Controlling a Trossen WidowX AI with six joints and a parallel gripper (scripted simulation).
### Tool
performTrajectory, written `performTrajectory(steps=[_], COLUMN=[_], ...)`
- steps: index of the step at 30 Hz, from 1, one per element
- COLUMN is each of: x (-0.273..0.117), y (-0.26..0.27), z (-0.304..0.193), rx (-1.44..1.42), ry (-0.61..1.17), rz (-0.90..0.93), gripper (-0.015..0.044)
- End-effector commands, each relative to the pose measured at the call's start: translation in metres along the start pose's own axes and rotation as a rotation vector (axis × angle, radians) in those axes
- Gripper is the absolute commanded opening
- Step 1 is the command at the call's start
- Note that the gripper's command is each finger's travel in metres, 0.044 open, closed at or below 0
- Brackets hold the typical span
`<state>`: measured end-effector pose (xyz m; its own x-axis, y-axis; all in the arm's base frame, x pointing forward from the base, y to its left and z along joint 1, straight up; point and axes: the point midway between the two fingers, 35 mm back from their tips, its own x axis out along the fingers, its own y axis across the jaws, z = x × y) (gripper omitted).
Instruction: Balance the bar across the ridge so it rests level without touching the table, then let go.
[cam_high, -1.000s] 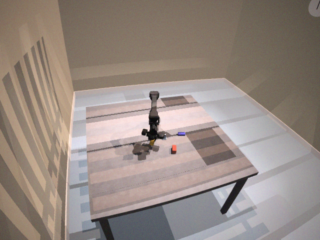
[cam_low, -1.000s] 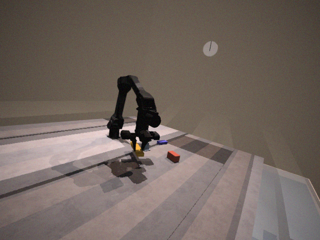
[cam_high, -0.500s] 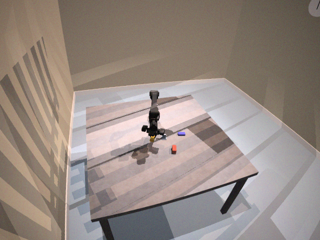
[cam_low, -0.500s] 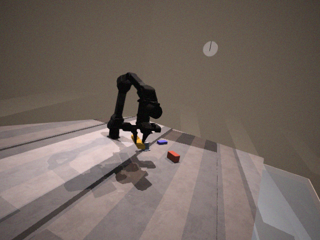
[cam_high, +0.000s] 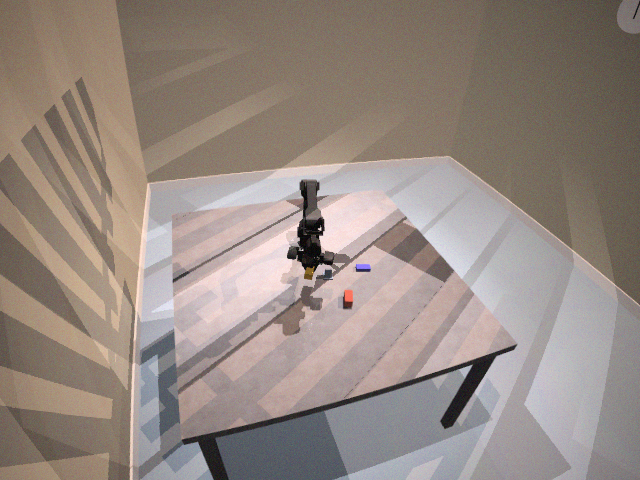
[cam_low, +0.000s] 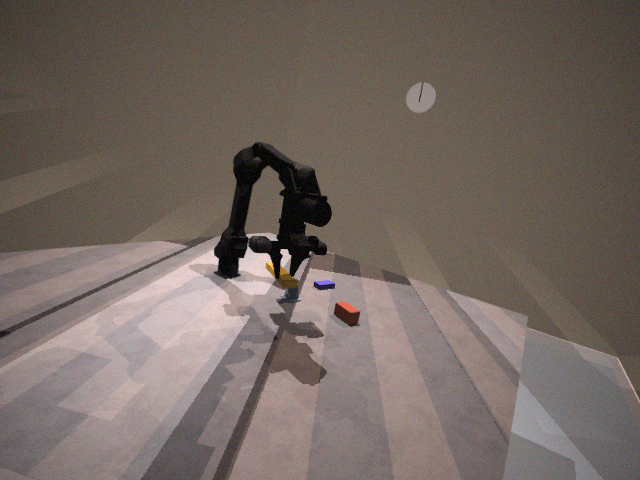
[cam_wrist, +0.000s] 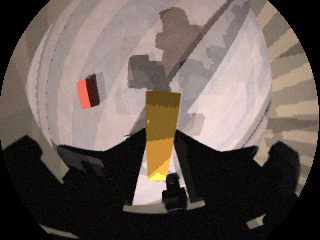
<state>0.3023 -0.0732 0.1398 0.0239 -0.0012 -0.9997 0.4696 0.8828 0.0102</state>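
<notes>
The yellow bar (cam_high: 309, 273) (cam_low: 288, 281) (cam_wrist: 162, 112) is held in the air above the table, its near end pointing away from the arm's base. My gripper (cam_low: 285, 274) (cam_wrist: 160, 132) is shut on it, one finger on each long side. The small grey-blue ridge (cam_high: 328, 274) (cam_low: 291, 294) stands on the table. In the top view it shows just to the right of the bar, and in the exterior view it shows just below the bar's near end. In the wrist view only a tiny bit of it shows, beside the left finger.
A red block (cam_high: 348, 298) (cam_low: 346, 313) (cam_wrist: 88, 93) lies on the table (cam_high: 289, 377) (cam_low: 356, 413), in front and to the right of the ridge. A flat blue-violet block (cam_high: 362, 267) (cam_low: 324, 284) lies to the right of the ridge.
</notes>
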Motion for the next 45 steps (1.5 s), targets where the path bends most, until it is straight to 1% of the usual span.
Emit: performTrajectory(steps=[1, 23, 29, 45], x=[-0.002, -0.002, 0.002, 0.028], y=[0.012, 0.075, 0.076, 0.078], z=[-0.01, -0.067, -0.068, -0.068], rx=[-0.039, -0.255, -0.258, -0.259], ry=[-0.004, 0.001, 0.001, 0.001], rz=[-0.003, 0.003, 0.003, 0.004], gripper=[0.0, 0.0, 0.0, 0.0])
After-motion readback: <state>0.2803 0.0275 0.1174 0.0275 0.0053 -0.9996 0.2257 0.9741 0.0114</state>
